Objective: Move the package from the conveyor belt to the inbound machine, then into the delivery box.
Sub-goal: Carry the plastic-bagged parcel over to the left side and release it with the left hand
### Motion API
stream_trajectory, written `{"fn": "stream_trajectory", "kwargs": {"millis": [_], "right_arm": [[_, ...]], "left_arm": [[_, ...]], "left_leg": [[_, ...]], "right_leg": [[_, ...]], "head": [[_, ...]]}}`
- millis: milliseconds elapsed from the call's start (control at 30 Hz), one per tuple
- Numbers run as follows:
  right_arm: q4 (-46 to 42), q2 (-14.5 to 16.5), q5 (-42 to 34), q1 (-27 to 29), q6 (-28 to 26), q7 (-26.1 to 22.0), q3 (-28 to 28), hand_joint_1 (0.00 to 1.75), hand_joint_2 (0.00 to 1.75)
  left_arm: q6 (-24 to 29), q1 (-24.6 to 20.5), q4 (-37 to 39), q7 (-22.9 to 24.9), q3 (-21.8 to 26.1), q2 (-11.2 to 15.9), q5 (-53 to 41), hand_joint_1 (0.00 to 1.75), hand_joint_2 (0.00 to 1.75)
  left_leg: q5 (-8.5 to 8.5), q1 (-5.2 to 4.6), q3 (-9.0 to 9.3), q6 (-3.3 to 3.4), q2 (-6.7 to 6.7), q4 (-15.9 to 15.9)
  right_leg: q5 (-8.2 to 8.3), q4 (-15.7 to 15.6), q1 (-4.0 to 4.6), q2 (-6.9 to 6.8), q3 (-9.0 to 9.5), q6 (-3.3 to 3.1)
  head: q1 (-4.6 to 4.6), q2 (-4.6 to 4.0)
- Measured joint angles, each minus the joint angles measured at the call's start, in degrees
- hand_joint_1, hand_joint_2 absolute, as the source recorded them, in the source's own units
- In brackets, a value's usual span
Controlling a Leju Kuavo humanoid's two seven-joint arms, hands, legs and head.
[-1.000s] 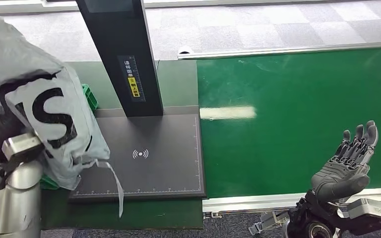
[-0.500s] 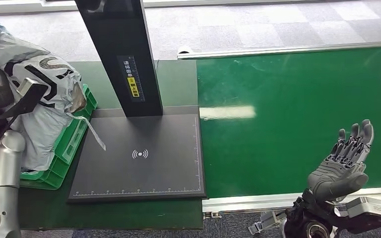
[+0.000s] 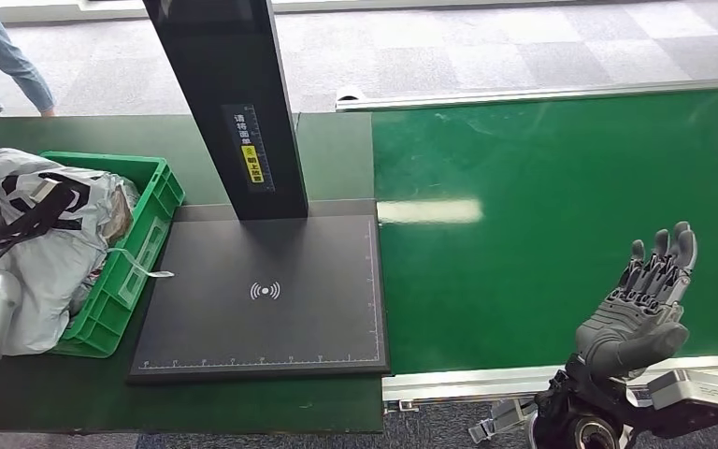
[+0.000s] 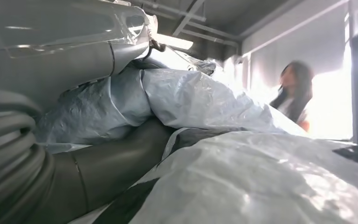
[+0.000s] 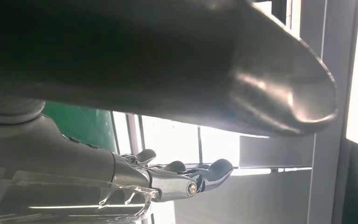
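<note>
The grey plastic package (image 3: 47,253) with black lettering lies in the green delivery box (image 3: 154,220) at the left, partly draped over its near rim. My left hand (image 3: 5,229) is on the package at the picture's left edge. In the left wrist view its thumb (image 4: 112,172) presses into the crumpled package (image 4: 242,177), which is wedged against the hand. My right hand (image 3: 643,304) is open, palm up, above the near edge of the green conveyor belt (image 3: 561,206), with nothing in it. Its spread fingers (image 5: 186,175) also appear in the right wrist view.
The inbound machine's dark scanning plate (image 3: 271,299) lies between the box and the belt, with its black post (image 3: 234,103) rising at the back. A person's legs (image 3: 0,56) stand on the floor beyond the box. A blurred person (image 4: 293,93) appears behind the package.
My left arm has carried the package leftward and down from above the plate's near left corner into the green box. The right hand has barely moved.
</note>
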Motion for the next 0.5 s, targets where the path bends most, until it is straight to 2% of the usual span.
{"fn": "stream_trajectory", "kwargs": {"millis": [33, 100, 133, 167, 333, 500], "right_arm": [[0.0, 0.0, 0.1, 0.0, 0.0, 0.0, 0.0, 0.0, 0.0], [0.0, 0.0, 0.4, 0.0, 0.1, 0.2, 0.0, 0.0, 0.0], [0.0, 0.0, 0.6, 0.0, 0.2, 0.3, 0.0, 0.0, 0.0], [0.0, 0.0, 0.7, -0.1, 0.2, 0.4, 0.0, 0.0, 0.0], [0.0, 0.0, 1.2, -0.4, 0.3, 0.6, 0.1, 0.0, 0.0], [0.4, 0.0, 1.4, -1.0, 0.3, 0.6, 0.3, 0.0, 0.0]], "left_arm": [[-0.4, -0.5, 1.1, 0.4, 0.0, 0.2, -0.1, 1.48, 1.75], [-0.5, -1.5, 3.1, 0.3, 0.0, 0.5, 0.3, 0.69, 1.75], [-0.3, -1.9, 3.9, -0.2, 0.0, 0.5, 0.8, 0.38, 1.75], [0.1, -2.3, 4.5, -1.1, 0.1, 0.6, 1.6, 0.15, 1.75], [1.9, -2.6, 4.2, -8.4, 2.1, -0.4, 7.3, 0.0, 1.75], [2.1, -2.3, -0.4, -14.8, 6.2, -2.4, 10.7, 0.0, 1.75]], "left_leg": [[0.0, 0.0, 0.0, 0.0, -0.01, 0.0], [0.0, 0.0, 0.0, 0.0, -0.02, 0.0], [0.0, 0.0, 0.0, 0.0, -0.02, 0.0], [0.0, 0.0, 0.0, 0.0, -0.01, 0.0], [0.0, 0.0, 0.0, 0.0, -0.01, 0.0], [0.0, 0.0, -0.02, 0.0, -0.01, 0.0]], "right_leg": [[0.0, 0.0, 0.0, 0.0, 0.0, 0.0], [0.01, 0.0, 0.0, 0.0, 0.01, 0.0], [0.01, 0.0, 0.0, 0.0, 0.01, 0.0], [0.01, 0.0, 0.0, 0.0, 0.01, 0.0], [0.01, 0.0, 0.0, 0.0, 0.0, 0.0], [0.01, 0.0, 0.0, 0.0, -0.02, 0.0]], "head": [[-0.01, 0.0], [-0.01, -0.01], [-0.02, -0.01], [-0.02, -0.01], [-0.01, 0.0], [-0.01, 0.0]]}}
